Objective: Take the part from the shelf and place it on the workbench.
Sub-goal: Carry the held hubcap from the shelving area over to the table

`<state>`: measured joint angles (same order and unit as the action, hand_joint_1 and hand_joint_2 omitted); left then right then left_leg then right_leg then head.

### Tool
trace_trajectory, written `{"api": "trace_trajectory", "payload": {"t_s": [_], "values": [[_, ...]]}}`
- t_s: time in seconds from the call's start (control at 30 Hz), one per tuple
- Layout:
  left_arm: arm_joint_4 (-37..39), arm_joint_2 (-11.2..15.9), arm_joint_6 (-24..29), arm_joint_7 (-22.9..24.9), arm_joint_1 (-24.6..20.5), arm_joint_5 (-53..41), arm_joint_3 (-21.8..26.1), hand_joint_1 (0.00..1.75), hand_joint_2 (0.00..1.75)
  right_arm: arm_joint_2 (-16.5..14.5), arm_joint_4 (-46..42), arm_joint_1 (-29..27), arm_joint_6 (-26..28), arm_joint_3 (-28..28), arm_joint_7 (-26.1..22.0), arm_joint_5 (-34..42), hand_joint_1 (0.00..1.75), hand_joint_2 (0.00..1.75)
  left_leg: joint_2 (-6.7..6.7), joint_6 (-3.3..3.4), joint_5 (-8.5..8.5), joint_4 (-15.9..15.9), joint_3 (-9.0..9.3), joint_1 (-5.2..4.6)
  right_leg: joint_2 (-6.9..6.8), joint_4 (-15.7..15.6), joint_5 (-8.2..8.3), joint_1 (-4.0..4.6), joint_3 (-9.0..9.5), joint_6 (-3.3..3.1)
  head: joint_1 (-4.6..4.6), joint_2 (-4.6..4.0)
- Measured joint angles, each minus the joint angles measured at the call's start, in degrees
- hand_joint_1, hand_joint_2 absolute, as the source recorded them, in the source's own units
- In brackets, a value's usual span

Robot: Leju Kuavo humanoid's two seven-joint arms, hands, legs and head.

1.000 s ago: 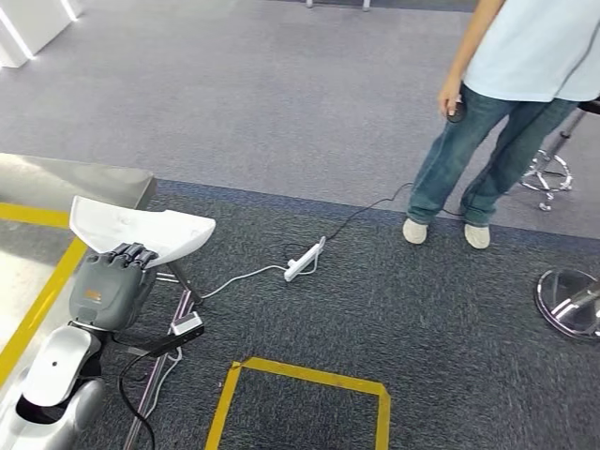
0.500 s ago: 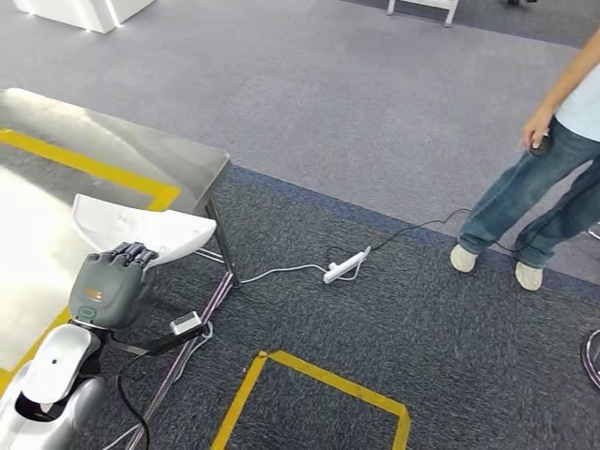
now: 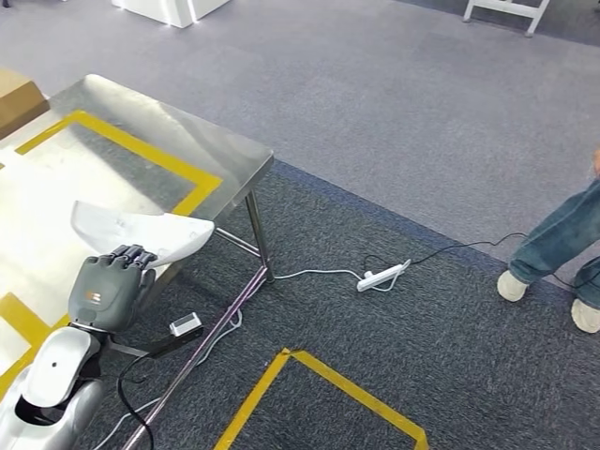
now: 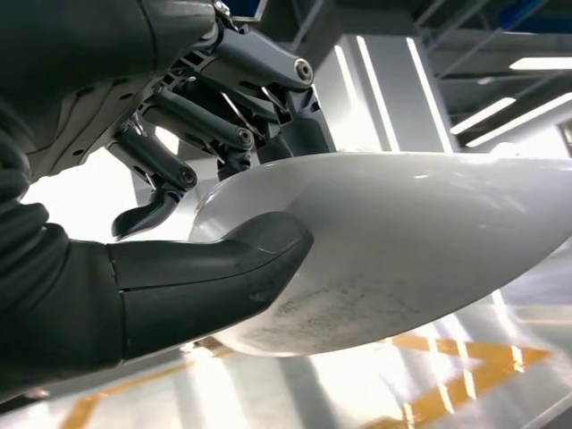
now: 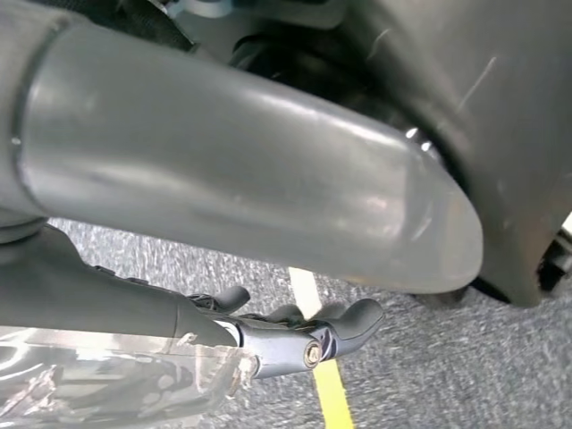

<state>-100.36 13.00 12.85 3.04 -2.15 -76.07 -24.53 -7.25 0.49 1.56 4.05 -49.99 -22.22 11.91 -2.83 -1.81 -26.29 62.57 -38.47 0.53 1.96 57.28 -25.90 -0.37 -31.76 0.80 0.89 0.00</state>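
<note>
A lab or workshop: steel workbench (image 3: 212, 155), yellow floor tape (image 3: 353, 394), grey carpet (image 3: 397, 84)

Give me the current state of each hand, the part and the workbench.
Left hand: gripping the white part, thumb under it, fingers over it.
White part: held in the air, roughly level, above the workbench's edge, not set down.
Right hand: hanging over the carpet, fingers loosely curled; open or shut unclear.
Steel workbench: standing, yellow tape outline on top.
</note>
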Motion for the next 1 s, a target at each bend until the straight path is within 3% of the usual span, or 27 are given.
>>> {"api": "trace_trajectory", "payload": {"t_s": [0.07, 0.1, 0.13, 0.2, 0.23, 0.3, 0.33, 0.4, 0.47, 0.53, 0.57, 0.6, 0.63, 0.7, 0.77, 0.83, 0.9, 0.93, 1.0], "values": [[0.1, 0.0, -0.1, 0.1, -0.2, -0.1, 0.0, 1.75, 1.75, 0.0, 0.0, -0.1, 0.0, 0.0, 0.0, 0.0, 0.00, 0.00, 1.61, -0.25, -3.26, 7.0, -3.11, -0.02, -1.78, 0.0, -0.04, 0.20, -0.10, -0.27, 0.12, 0.00], [0.1, 0.0, -0.2, 0.1, -0.2, -0.1, 0.0, 1.75, 1.75, 0.0, 0.0, -0.2, 0.0, 0.0, 0.0, 0.0, 0.00, 0.00, 1.87, -0.31, -3.70, 8.9, -3.83, -0.01, -2.65, 0.0, -0.07, 0.25, -0.12, -0.30, 0.14, 0.00], [0.2, 0.0, -0.3, 0.2, -0.2, -0.2, 0.0, 1.75, 1.75, 0.0, 0.0, -0.2, 0.0, 0.0, 0.0, 0.0, 0.00, 0.00, 2.07, -0.34, -3.09, 8.7, -3.51, -0.02, -3.50, 0.0, -0.09, 0.27, -0.13, -0.30, 0.13, 0.00], [0.3, 0.0, -0.5, 0.2, -0.2, -0.3, 0.0, 1.75, 1.75, -0.1, 0.0, -0.1, 0.0, 0.0, 0.0, 0.0, 0.00, 0.00, 3.26, -0.22, 0.02, 3.0, 0.05, -0.06, -5.01, 0.0, -0.17, 0.28, -0.02, -0.19, 0.14, 0.01], [0.3, 0.0, -0.6, 0.2, -0.3, -0.3, 0.0, 1.75, 1.75, -0.1, 0.0, 0.0, 0.0, 0.0, 0.0, 0.0, 0.00, 0.00, 4.69, -0.14, 1.27, -0.8, 2.31, -0.23, -5.66, 0.1, -0.30, 0.45, 0.03, 0.01, 0.17, 0.01], [0.3, -0.1, -0.8, 0.3, -0.5, -0.4, 0.0, 1.75, 1.75, -0.2, 0.0, 0.1, 0.0, 0.0, 0.0, 0.0, 0.00, 0.00, 6.51, 0.44, 2.18, -5.4, 4.83, -0.52, -6.73, 0.2, -0.57, 0.80, 0.09, 0.54, 0.15, 0.00], [0.3, -0.1, -0.9, 0.4, -0.5, -0.5, 0.0, 1.75, 1.75, -0.2, 0.0, 0.2, 0.0, 0.0, 0.0, 0.0, 0.00, 0.00, 6.54, 0.76, 2.02, -6.0, 4.97, -0.69, -7.32, 0.3, -0.68, 0.94, 0.15, 0.81, 0.13, 0.00], [0.3, -0.1, -1.2, 0.5, -0.5, -0.5, 0.0, 1.75, 1.75, -0.2, 0.0, 0.3, 0.0, 0.0, 0.0, 0.0, 0.00, 0.00, 5.13, 1.48, 2.16, -6.1, 4.77, -0.61, -7.96, 0.5, -1.01, 0.86, 0.27, 1.37, 0.08, 0.00], [0.3, -0.1, -1.3, 0.6, -0.6, -0.5, 0.0, 1.75, 1.75, -0.2, 0.0, 0.4, 0.0, 0.0, 0.0, 0.1, 0.00, 0.00, 3.99, 2.09, 2.38, -6.2, 4.80, -0.30, -5.87, 3.1, -2.84, 0.63, -0.87, 2.01, -0.22, 0.00], [0.3, -0.1, -1.5, 0.6, -0.7, -0.6, 0.0, 1.75, 1.75, -0.2, 0.0, 0.4, 0.0, 0.0, -0.1, 0.5, 0.00, 0.00, 2.91, 2.46, 2.47, -6.2, 4.76, -0.10, -3.08, 10.2, -6.33, 0.42, -4.22, 2.45, -0.59, 0.00], [0.3, -0.1, -1.6, 0.6, -0.7, -0.6, 0.0, 1.75, 1.75, -0.2, 0.0, 0.4, 0.0, 0.0, -0.2, 1.1, 0.00, 0.00, 2.29, 2.55, 2.50, -6.2, 4.73, -0.08, -2.53, 14.0, -7.72, 0.37, -6.09, 2.56, -0.66, 0.00], [0.3, -0.1, -1.8, 0.6, -0.7, -0.7, 0.0, 1.75, 1.75, -0.2, 0.0, 0.5, 0.0, 0.0, -0.2, 2.1, 0.00, 0.00, 1.60, 2.57, 2.50, -6.2, 4.72, -0.07, -2.31, 16.5, -8.21, 0.35, -7.37, 2.63, -0.67, 0.00], [0.3, -0.1, -1.9, 0.6, -0.7, -0.7, 0.0, 1.75, 1.75, -0.2, 0.0, 0.5, 0.0, 0.0, -0.2, 3.2, 0.00, 0.00, 0.86, 2.56, 2.51, -6.2, 4.76, -0.05, -2.20, 16.8, -7.58, 0.31, -7.65, 2.64, -0.67, 0.00], [0.3, -0.2, -2.2, 0.6, -0.7, -0.9, -0.1, 1.75, 1.75, -0.2, 0.0, 0.4, 0.0, 0.0, -0.1, 4.5, 0.00, 0.00, -0.74, 2.40, 2.54, -6.1, 4.88, 0.10, -1.33, 11.0, -3.69, 0.07, -5.13, 2.62, -0.68, 0.00], [0.3, -0.5, -2.3, 0.7, -0.8, -1.2, -0.2, 1.75, 1.75, -0.3, 0.0, 0.3, 0.0, 0.0, -0.1, 4.7, 0.00, 0.00, -2.23, 1.86, 2.59, -5.9, 4.63, 0.15, 1.36, 3.7, -1.00, -0.39, -1.68, 2.59, -0.65, 0.00], [0.3, -0.6, -2.4, 0.7, -0.9, -1.4, -0.2, 1.75, 1.75, -0.5, 0.0, 0.3, 0.0, 0.0, -0.1, 4.7, 0.00, 0.00, -3.46, 1.04, 2.93, -5.8, 4.01, 0.27, 2.80, 1.1, -0.86, -0.50, -0.38, 2.28, -0.61, 0.00], [0.3, -0.6, -2.5, 0.8, -0.8, -1.4, -0.3, 1.75, 1.75, -0.5, 0.0, 0.3, 0.0, 0.0, -0.1, 4.7, 0.00, 0.00, -4.27, 0.28, 3.29, -6.0, 3.59, 0.54, 1.64, 0.8, -0.68, -0.39, -0.30, 1.51, -0.62, 0.00], [0.3, -0.6, -2.5, 0.8, -0.8, -1.5, -0.4, 1.75, 1.75, -0.5, 0.0, 0.3, 0.0, 0.0, -0.1, 4.7, 0.00, 0.00, -3.55, -0.01, 2.94, -5.5, 3.28, 0.52, 1.01, 0.6, -0.51, -0.38, -0.24, 1.06, -0.47, 0.00], [0.4, -0.6, -2.8, 0.9, -1.1, -1.7, -0.6, 1.75, 1.75, -0.6, 0.0, 0.3, 0.0, 0.0, -0.1, 4.7, 0.00, 0.00, -0.60, -0.40, 0.34, -1.4, 1.29, 0.34, -0.42, 0.2, -0.25, -0.34, -0.14, 0.29, -0.06, 0.00]]}}
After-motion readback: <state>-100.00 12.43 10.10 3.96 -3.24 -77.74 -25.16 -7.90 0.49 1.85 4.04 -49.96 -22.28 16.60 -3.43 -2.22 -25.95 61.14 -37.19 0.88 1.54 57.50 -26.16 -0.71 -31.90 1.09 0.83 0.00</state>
